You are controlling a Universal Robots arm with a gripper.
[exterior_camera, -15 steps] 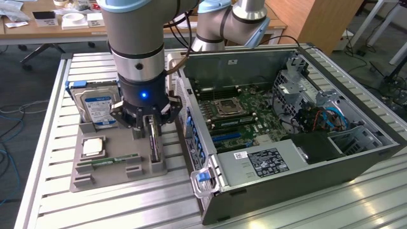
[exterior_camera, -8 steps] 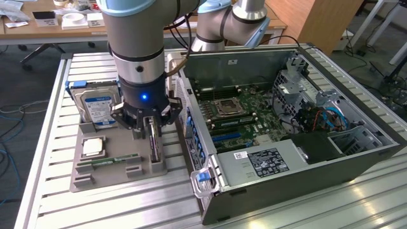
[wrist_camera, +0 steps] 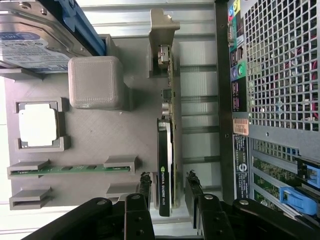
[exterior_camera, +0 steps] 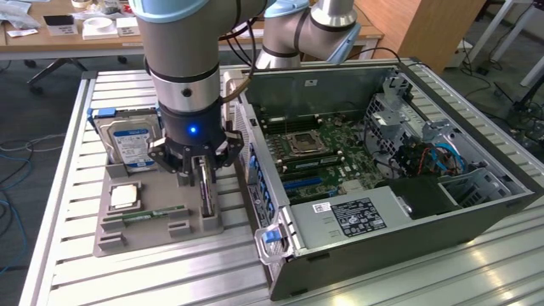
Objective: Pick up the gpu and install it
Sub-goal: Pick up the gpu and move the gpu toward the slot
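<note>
Grey tray (wrist_camera: 100,140), gpu (wrist_camera: 165,170) beside computer case (wrist_camera: 280,65)

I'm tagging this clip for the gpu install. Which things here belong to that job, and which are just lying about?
Job: gpu, standing on edge in the gray tray; gripper, fingers open either side of it; open computer case.
Lying about: hard drive, CPU, memory stick, all on the tray.
</note>
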